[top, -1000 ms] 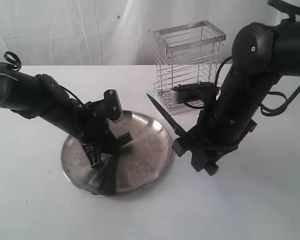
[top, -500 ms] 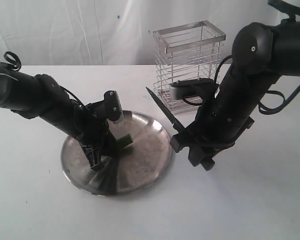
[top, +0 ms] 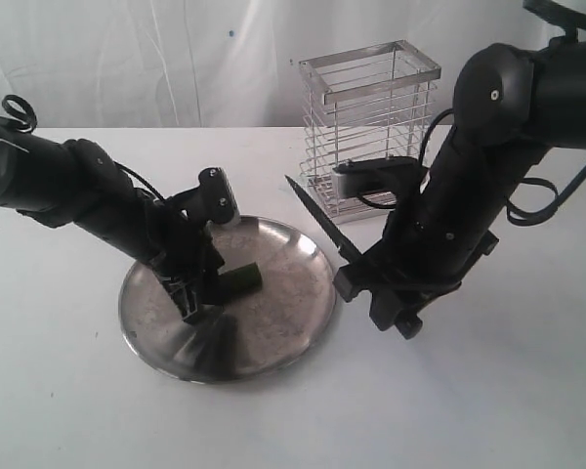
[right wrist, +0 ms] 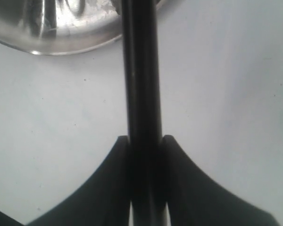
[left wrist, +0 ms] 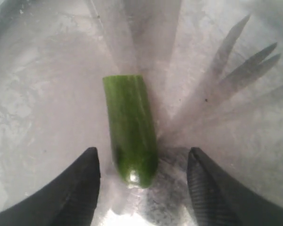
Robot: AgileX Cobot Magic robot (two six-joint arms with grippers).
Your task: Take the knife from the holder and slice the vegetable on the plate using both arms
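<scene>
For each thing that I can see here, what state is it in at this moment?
knife: out of the holder, clamped in the right gripper, tip raised beside the plate.
holder: upright on the table; no knife visible in it.
vegetable: lying on the plate, cut at one end.
plate: flat on the table.
left gripper: open, fingers either side of the vegetable.
right gripper: shut on the knife.

Two black robot arms work over the white table (top: 68,410), one on each side of the one steel plate (top: 283,332). On that plate lies one green vegetable (top: 242,277) stub. Beyond the plate stands one wire holder (top: 371,127). One black knife (top: 322,225) is there, just beside the plate's rim.
</scene>
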